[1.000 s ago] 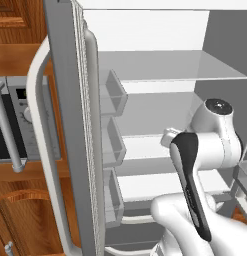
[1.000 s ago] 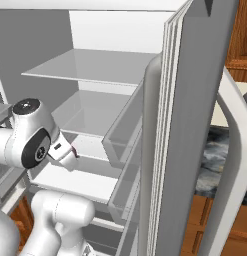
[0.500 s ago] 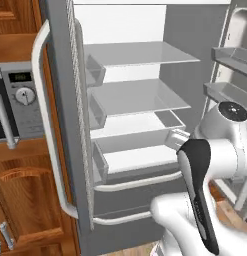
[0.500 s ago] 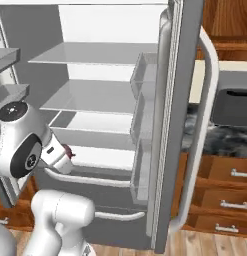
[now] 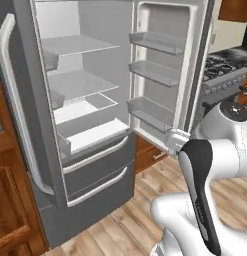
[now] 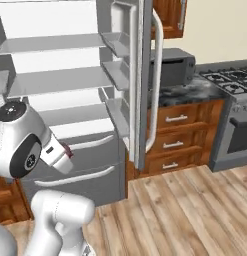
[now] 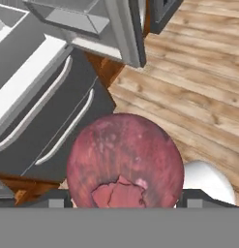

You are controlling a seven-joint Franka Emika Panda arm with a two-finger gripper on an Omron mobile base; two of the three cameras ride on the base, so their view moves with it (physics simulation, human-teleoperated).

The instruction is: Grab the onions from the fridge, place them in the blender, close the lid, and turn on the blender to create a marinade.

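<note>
Nearest you, the arm (image 5: 205, 200) is folded back over the base, its elbow bent high and the hand pulled in close above the wood floor (image 6: 195, 210), in front of the fridge (image 5: 95, 130). In the hand view your fingers (image 7: 57, 202) stand wide with a dark red-purple onion (image 7: 125, 160) gripped between them; only the tips show at the bottom corners, so the contact itself is cut off. The onion's papery skin is torn at its near side. In the right base view a small red patch at the wrist end (image 6: 66, 150) is all you get of it, hard to make out.

Behind the hand, the fridge's two lower drawers (image 5: 97, 170) are shut, their white handles running across. Both upper doors hang open: the left base view gives you the right door's bins (image 5: 152, 80) from inside.

Farther right, the right base view adds a counter (image 6: 187, 95) carrying a dark toaster oven (image 6: 172, 67), and a stove (image 6: 230, 82) at the far right, partly cut off.
</note>
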